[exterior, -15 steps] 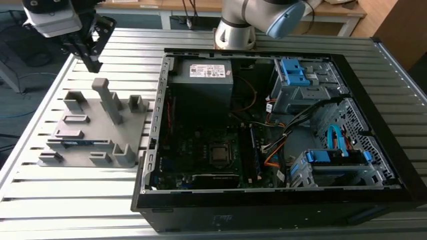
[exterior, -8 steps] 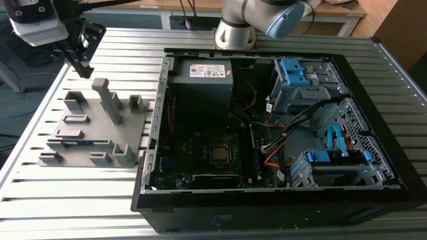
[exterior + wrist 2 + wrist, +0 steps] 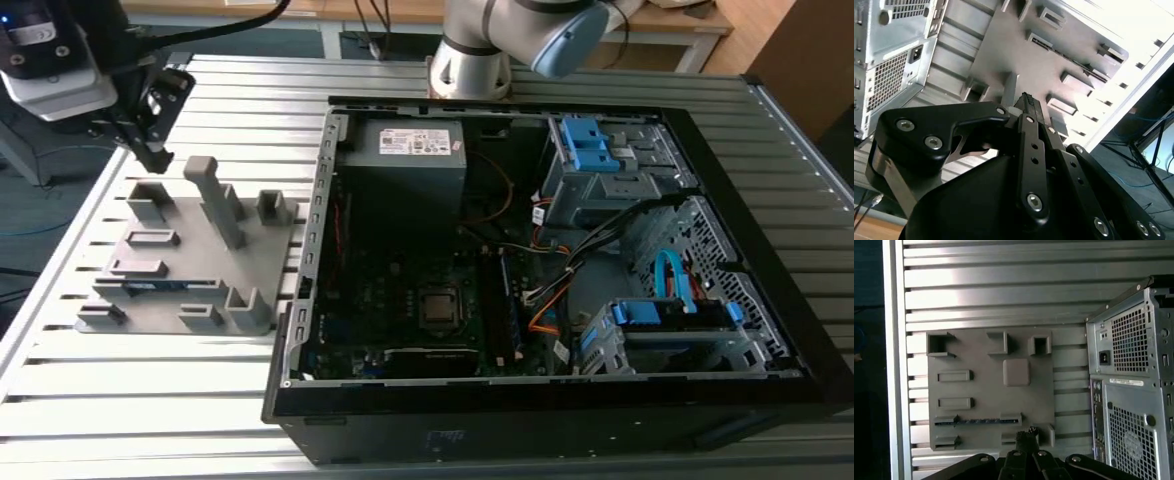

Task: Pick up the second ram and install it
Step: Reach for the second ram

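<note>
Second wrist view puts the gripper closest: its black fingers meet at the tips with nothing between them, so it is closed and empty. In the exterior view it hangs above the grey fixture plate, well clear of it. The second ram sits in a pair of slotted holders on that plate, apparently on edge. It shows as a thin blue strip, untouched. Beyond stands the open computer case, its motherboard exposed.

The step in hand looks like the pickup. A good grasp would need the jaws parted first and lined up across the stick's thin faces near its middle, clear of both holders. A straight lift would keep the board from binding.
</note>
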### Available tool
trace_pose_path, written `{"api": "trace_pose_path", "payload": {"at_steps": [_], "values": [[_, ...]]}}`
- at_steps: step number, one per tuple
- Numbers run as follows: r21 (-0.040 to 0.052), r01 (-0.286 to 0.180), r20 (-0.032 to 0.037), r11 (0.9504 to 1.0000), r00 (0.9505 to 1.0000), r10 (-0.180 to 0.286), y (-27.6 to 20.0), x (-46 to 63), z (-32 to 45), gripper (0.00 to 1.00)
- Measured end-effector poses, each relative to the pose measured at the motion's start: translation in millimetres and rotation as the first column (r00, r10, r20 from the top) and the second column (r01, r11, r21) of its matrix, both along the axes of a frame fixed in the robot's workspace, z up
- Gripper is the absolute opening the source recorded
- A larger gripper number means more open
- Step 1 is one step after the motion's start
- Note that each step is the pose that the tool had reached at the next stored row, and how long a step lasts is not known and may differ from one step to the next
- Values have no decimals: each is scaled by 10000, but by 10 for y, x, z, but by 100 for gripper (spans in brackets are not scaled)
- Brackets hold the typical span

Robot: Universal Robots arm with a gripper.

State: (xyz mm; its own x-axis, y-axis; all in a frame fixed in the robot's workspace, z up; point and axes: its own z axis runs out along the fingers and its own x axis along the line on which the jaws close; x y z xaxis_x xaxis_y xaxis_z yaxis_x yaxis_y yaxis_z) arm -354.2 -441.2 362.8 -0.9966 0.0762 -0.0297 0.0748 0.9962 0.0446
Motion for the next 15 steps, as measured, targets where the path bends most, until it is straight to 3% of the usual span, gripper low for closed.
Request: {"api": "trace_pose_path", "payload": {"at_steps": [9, 15], "values": [[0, 1, -2, 10000, 10000, -1, -16, -192, -167, 10], [0, 0, -2, 10000, 10000, 0, -17, -262, -270, 10]]}}
